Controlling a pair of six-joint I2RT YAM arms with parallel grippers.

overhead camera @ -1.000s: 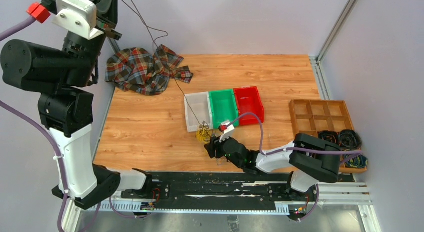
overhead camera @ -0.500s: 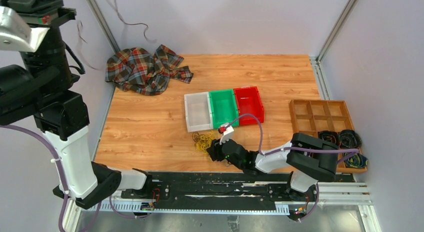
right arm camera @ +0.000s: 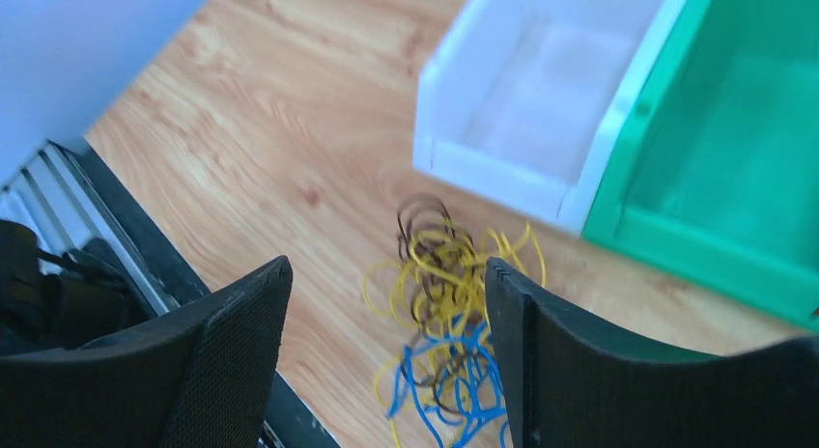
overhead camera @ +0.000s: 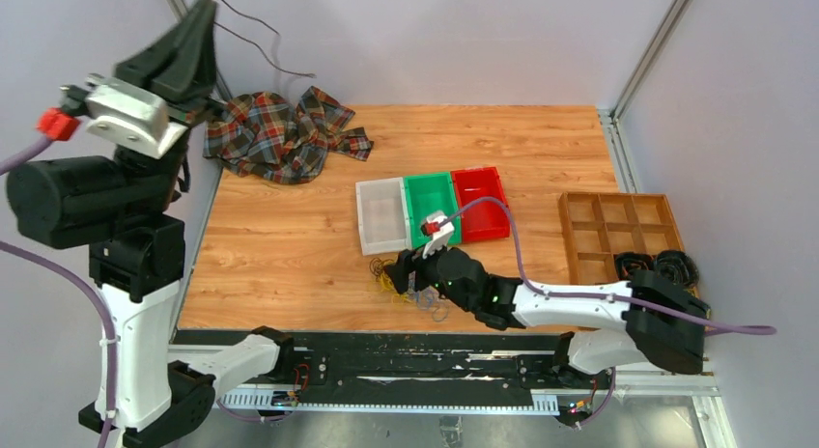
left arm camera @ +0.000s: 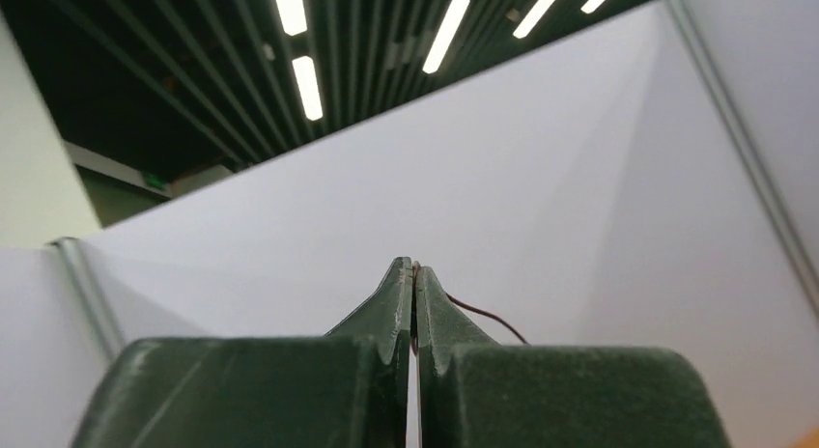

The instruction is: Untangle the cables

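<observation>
The cables are a small tangle (right arm camera: 449,303) of thin yellow, blue and dark loops on the wooden table, just in front of the white bin. In the top view the tangle (overhead camera: 386,274) lies under my right gripper (overhead camera: 400,274). In the right wrist view, that gripper (right arm camera: 386,266) stands open a little above the loops, and its fingers touch none of them. My left gripper (overhead camera: 205,6) is raised high at the far left, pointing up. It (left arm camera: 413,266) is shut on one thin dark cable (left arm camera: 483,319), which trails free in the air (overhead camera: 259,42).
White bin (overhead camera: 365,221), green bin (overhead camera: 432,178) and red bin (overhead camera: 480,172) stand in a row just beyond the tangle. A wooden divided tray (overhead camera: 618,199) with black wire coils (overhead camera: 657,266) is at the right edge. A plaid cloth (overhead camera: 280,134) lies at the back left.
The dark cable ran taut from the tangle to the left gripper a second ago; it now hangs free of the tangle. The right gripper has opened wider and risen higher above the table.
</observation>
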